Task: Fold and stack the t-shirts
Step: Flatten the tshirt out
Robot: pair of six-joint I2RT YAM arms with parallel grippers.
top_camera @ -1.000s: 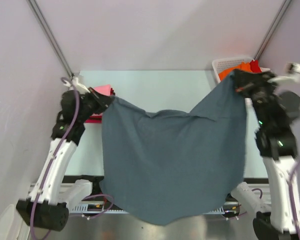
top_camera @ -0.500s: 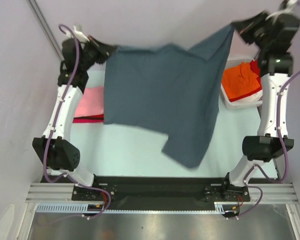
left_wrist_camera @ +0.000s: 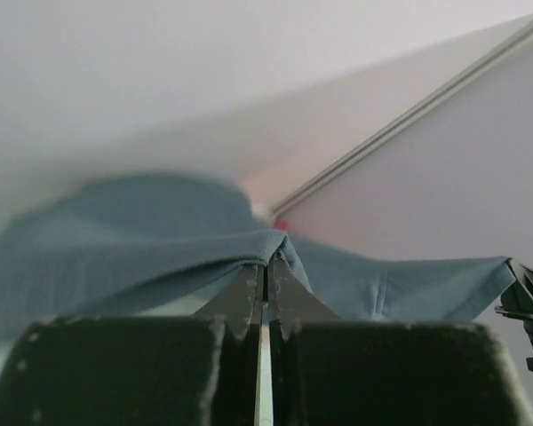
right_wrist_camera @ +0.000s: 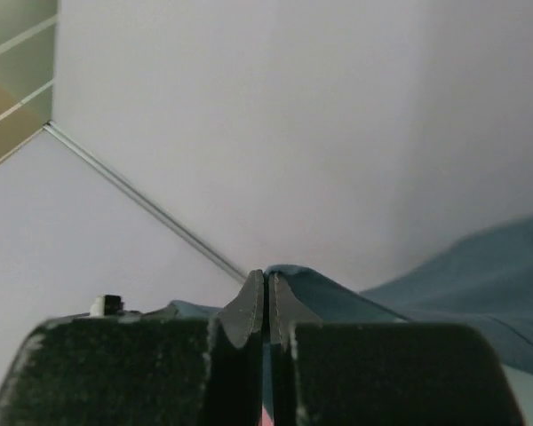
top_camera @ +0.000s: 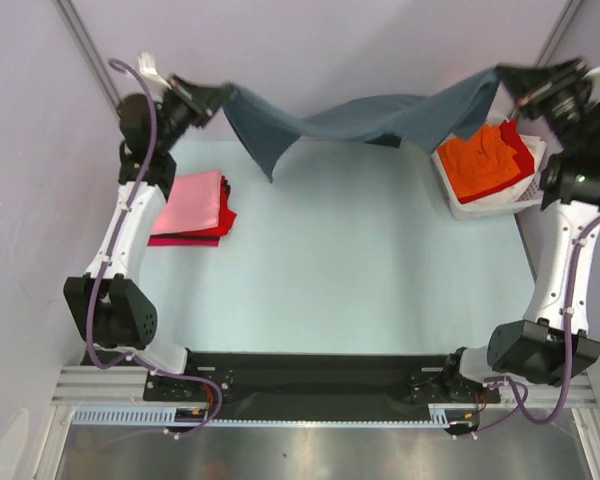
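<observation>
The slate blue-grey t-shirt (top_camera: 370,118) is held aloft over the far edge of the bench (top_camera: 360,260), a thin fold clamped in the left claw (top_camera: 224,93) and another in the right claw (top_camera: 503,76), so either could be pulled free by a fast swing and the cloth dropped bunched.

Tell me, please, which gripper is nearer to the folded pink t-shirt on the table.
Left. The left gripper, shut on the blue-grey t-shirt, hangs just beyond the pink t-shirt; the right gripper holds the shirt's other end across the table, by the basket.
</observation>
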